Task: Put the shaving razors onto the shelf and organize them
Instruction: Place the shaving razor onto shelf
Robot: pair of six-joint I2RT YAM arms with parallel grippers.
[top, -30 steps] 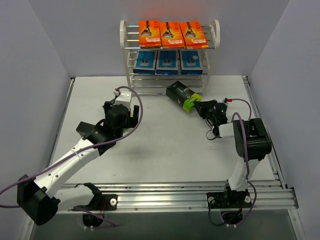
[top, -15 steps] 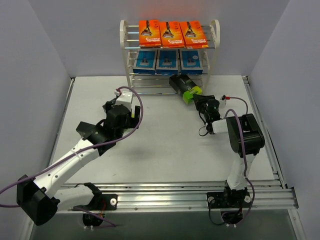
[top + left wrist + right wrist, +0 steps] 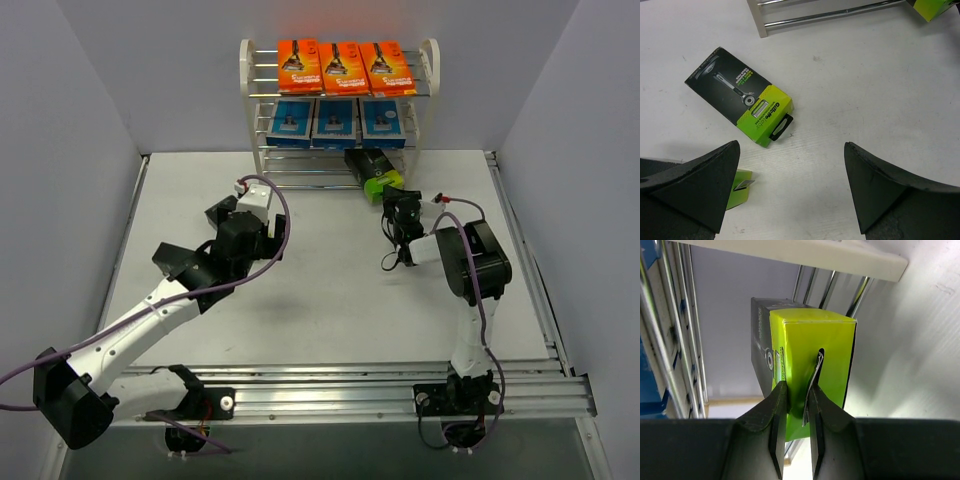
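Note:
The shelf (image 3: 433,68) stands at the back with three orange cards (image 3: 343,67) on its top tier and three blue packs (image 3: 336,122) on the middle tier. My right gripper (image 3: 396,205) is shut on the lime end of a black-and-lime box (image 3: 372,173), whose black end is in at the bottom tier on the right. In the right wrist view the gripper (image 3: 795,390) pinches that box (image 3: 812,347) by its hang tab. My left gripper (image 3: 791,146) is open above the table. A second box (image 3: 737,97) lies flat ahead of it. A third box's lime end (image 3: 739,186) shows by the left finger.
The shelf's bottom rail and rods (image 3: 840,12) lie just beyond the flat box in the left wrist view. Grey walls close in the table on three sides. A metal rail (image 3: 380,385) runs along the near edge by the arm bases.
My right gripper has carried its black-and-lime box further into the shelf's bottom tier. My left gripper has shifted slightly to the right.

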